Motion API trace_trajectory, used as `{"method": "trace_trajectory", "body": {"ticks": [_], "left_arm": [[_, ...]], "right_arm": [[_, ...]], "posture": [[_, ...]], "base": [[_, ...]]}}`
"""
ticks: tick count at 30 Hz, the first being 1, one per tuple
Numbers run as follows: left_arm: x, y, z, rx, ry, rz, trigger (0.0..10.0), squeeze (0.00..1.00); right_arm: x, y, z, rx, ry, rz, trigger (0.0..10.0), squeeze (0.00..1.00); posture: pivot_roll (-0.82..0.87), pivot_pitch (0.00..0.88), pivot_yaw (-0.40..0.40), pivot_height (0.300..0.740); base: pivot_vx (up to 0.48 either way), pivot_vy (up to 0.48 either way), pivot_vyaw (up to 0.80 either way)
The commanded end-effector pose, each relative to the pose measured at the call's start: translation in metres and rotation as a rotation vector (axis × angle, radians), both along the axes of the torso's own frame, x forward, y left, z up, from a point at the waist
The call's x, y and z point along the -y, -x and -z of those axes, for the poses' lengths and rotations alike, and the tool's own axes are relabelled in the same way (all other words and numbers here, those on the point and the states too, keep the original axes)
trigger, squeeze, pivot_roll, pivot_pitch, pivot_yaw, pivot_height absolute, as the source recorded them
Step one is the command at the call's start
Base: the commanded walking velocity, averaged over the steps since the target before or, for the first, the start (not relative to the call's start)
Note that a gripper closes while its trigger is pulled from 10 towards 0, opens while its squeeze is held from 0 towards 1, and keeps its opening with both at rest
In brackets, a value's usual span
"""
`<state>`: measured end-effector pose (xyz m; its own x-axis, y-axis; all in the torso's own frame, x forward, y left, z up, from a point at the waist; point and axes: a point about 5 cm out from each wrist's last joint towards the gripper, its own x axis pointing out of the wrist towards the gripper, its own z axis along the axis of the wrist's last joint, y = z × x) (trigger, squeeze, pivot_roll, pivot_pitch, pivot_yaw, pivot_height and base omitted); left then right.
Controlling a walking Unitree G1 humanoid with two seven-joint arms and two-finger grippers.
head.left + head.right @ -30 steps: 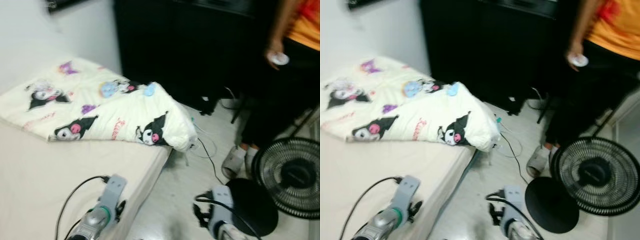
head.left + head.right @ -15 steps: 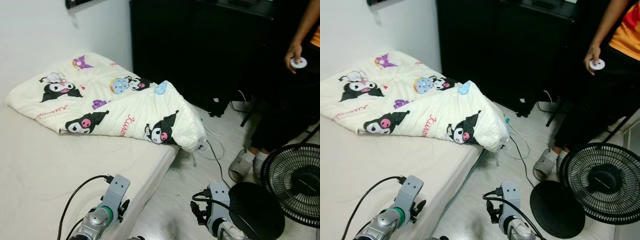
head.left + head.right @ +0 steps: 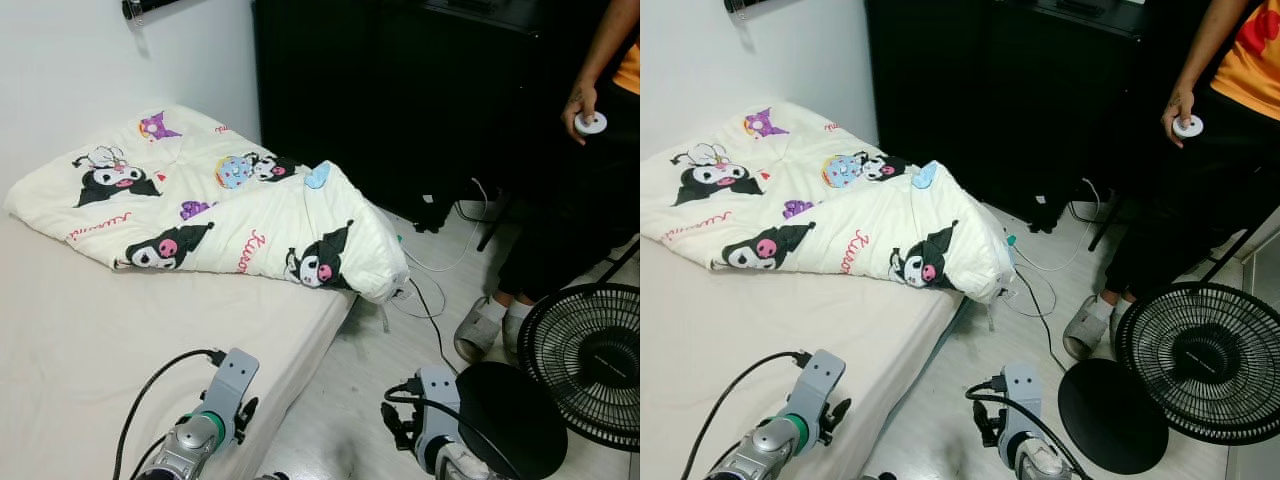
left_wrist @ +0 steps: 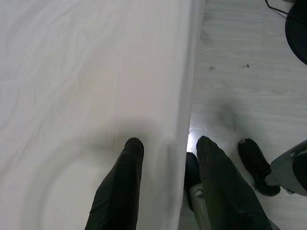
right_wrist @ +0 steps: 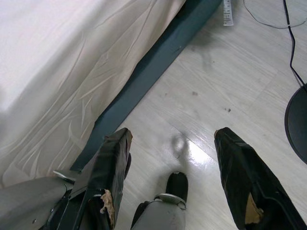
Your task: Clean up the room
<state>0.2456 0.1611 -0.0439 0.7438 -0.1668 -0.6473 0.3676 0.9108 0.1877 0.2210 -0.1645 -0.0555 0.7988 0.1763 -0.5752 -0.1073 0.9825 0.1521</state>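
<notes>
A cream blanket [image 3: 210, 205] printed with cartoon characters lies crumpled across the far part of the bed [image 3: 90, 330]. One corner droops over the bed's side. Both arms hang low at the near edge, the left arm [image 3: 215, 420] over the mattress edge and the right arm [image 3: 432, 435] over the floor. In the left wrist view my left gripper [image 4: 170, 141] is open above the edge of the white sheet, holding nothing. In the right wrist view my right gripper [image 5: 173, 134] is open wide above the pale floor beside the bed's dark base [image 5: 144, 81], also holding nothing.
A person [image 3: 1200, 170] stands at the right, holding a small white round thing [image 3: 1186, 126]. A black standing fan [image 3: 1200, 360] with a round base [image 3: 1110, 415] is on the floor at right. Cables [image 3: 430, 290] trail by the bed. A black cabinet [image 3: 400, 90] stands behind.
The camera has swung and steadied, so the blur is gone and the whole scene has shifted slightly. Both arms hang as before. The person's hand sits a little lower.
</notes>
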Motion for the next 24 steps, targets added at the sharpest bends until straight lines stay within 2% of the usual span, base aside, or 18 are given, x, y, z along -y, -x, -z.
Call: {"method": "trace_trajectory", "body": {"ticks": [1, 24], "left_arm": [[0.0003, 0.0072, 0.0055, -0.028, -0.003, 0.004, 10.0, 0.0], [-0.0013, 0.006, 0.0043, -0.014, -0.01, -0.004, 10.0, 0.0]], "right_arm": [[0.0012, 0.0048, 0.0027, -0.009, -0.001, 0.009, 10.0, 0.0], [-0.0022, 0.0017, 0.0, 0.016, 0.026, -0.04, 10.0, 0.0]], "posture": [[0.04, 0.063, -0.001, 0.74], [0.04, 0.062, 0.002, 0.74]], "base": [[0.0, 0.0, 0.0], [-0.339, 0.0, 0.0]]}}
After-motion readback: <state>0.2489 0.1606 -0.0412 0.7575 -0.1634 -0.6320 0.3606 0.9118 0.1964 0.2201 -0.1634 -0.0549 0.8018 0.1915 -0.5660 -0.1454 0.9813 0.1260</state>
